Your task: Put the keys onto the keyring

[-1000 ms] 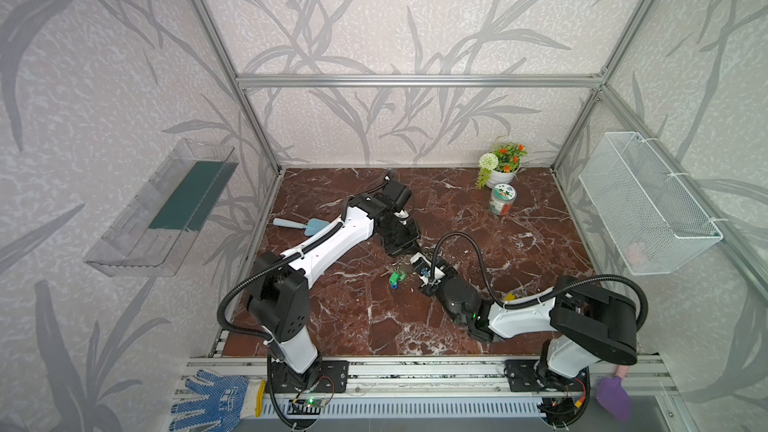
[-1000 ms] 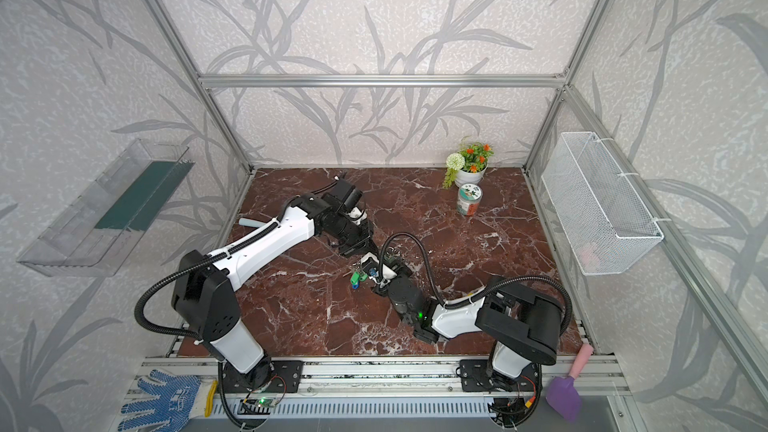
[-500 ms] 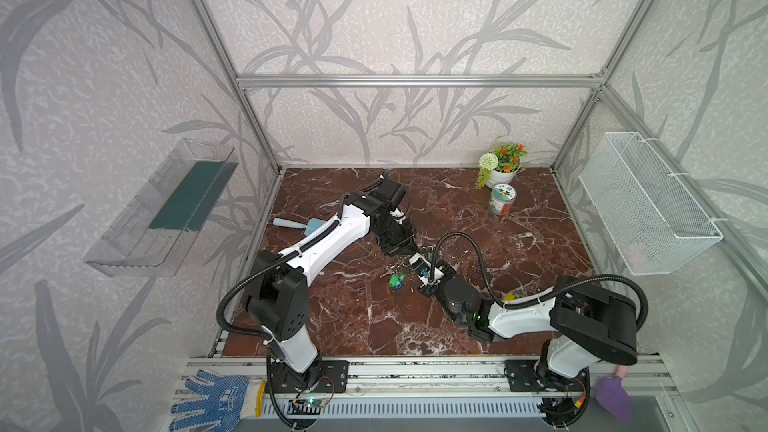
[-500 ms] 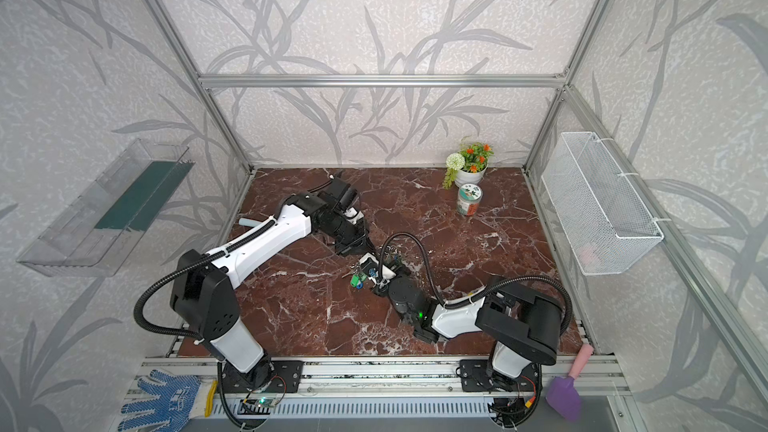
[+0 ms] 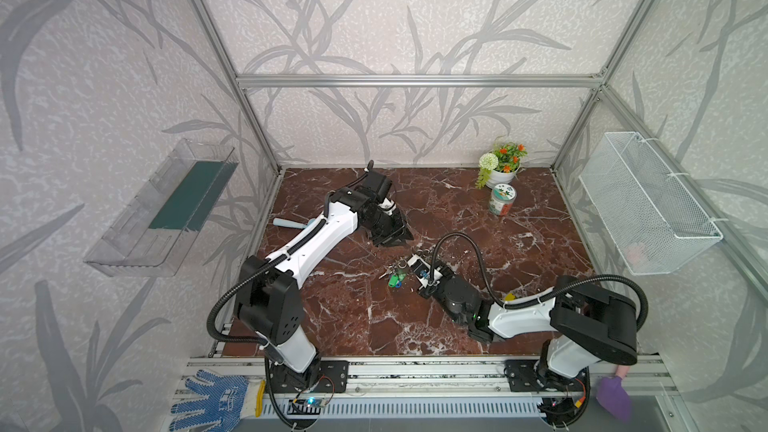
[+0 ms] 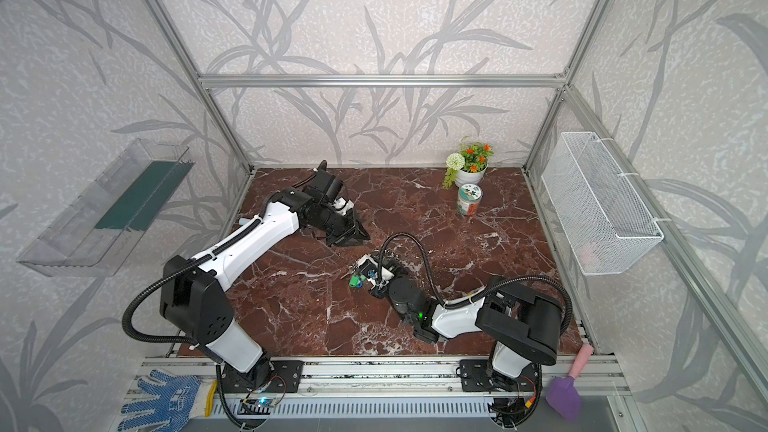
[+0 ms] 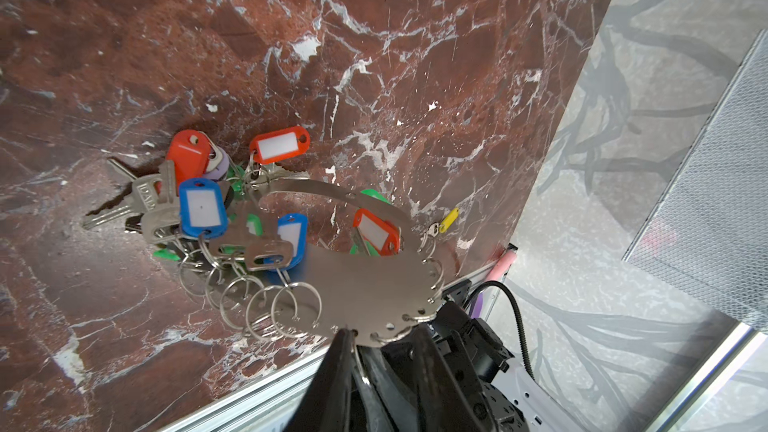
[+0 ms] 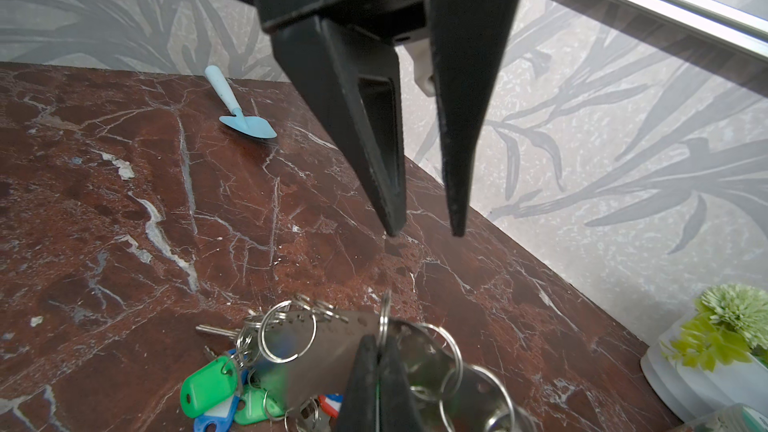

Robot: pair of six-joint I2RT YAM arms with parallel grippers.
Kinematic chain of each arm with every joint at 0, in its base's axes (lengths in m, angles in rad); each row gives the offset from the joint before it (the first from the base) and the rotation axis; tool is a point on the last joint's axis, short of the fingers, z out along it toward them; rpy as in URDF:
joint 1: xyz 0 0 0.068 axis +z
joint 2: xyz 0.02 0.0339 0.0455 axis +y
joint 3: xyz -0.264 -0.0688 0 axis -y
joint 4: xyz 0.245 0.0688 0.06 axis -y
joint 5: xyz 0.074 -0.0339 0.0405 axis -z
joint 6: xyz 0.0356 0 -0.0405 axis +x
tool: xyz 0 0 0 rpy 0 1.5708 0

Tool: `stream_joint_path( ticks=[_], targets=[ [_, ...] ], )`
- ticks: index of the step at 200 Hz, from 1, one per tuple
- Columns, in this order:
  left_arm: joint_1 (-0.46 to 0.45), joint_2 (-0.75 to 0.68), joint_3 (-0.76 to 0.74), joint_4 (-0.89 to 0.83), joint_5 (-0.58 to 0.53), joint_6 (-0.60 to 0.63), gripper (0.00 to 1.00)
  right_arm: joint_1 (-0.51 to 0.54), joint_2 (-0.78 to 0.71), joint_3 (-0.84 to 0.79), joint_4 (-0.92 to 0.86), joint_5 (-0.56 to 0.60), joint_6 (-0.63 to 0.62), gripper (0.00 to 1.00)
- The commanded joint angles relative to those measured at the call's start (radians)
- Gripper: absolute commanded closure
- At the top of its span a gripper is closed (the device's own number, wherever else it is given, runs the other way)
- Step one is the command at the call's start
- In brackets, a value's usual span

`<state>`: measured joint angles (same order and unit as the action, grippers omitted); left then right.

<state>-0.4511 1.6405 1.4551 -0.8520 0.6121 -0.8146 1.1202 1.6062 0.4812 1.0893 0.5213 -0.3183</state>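
Beside my right forearm (image 5: 519,313), well apart from the keyring (image 7: 365,284), the keys (image 7: 446,221) are lying flat on the desk (image 7: 374,56), yellow tag and all, and neither pincer is touching them. The keyring is sitting nearer the middle, tilting up from its heap of coloured tags (image 7: 203,207) toward my right pincer (image 8: 376,347). That pincer is pressing its fingers together on the thin edge of the metal, with one split ring (image 8: 385,313) seemingly caught in the same pinch. My left pincer (image 8: 424,231) is hovering just beyond the keyring, fingers spread and carrying nothing.

I am judging the pickup to be the weakest point. The keys are hugging hard marble, so my left fingertips are likely to be skating over them and nudging them further under the forearm rather than lifting them. Getting there is also meaning a reach across the keyring and the black cable (image 5: 457,238), and a brush against either could be jolting the keyring. My right grip is biting only a narrow edge while the heavy bunch is dragging at the far end, so any knock could be twisting the keyring round or pulling it free. With so many rings crowding the rim, I am also risking snagging a neighbour when threading.
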Motion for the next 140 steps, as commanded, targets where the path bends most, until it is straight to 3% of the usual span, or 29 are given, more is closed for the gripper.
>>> stream_joint_path(
  ticks=[1,31,75,100,119,140],
  targets=[
    [0.047,-0.059,-0.005,0.029,-0.016,0.097,0.66,0.005,0.000,0.007,0.019,-0.021,0.020,1.00],
    [0.078,-0.165,-0.128,0.178,-0.056,0.260,0.57,-0.008,-0.005,0.007,0.001,-0.059,0.038,1.00],
    [0.078,-0.399,-0.412,0.495,-0.107,0.585,0.26,-0.057,-0.039,0.005,-0.056,-0.161,0.081,1.00],
    [0.075,-0.481,-0.495,0.463,-0.076,0.923,0.22,-0.089,-0.063,-0.003,-0.078,-0.230,0.110,1.00],
    [0.046,-0.510,-0.515,0.391,-0.090,1.159,0.26,-0.121,-0.074,-0.007,-0.088,-0.260,0.118,1.00],
    [-0.019,-0.574,-0.604,0.444,-0.054,1.387,0.32,-0.137,-0.081,-0.010,-0.092,-0.300,0.125,1.00]
  ],
)
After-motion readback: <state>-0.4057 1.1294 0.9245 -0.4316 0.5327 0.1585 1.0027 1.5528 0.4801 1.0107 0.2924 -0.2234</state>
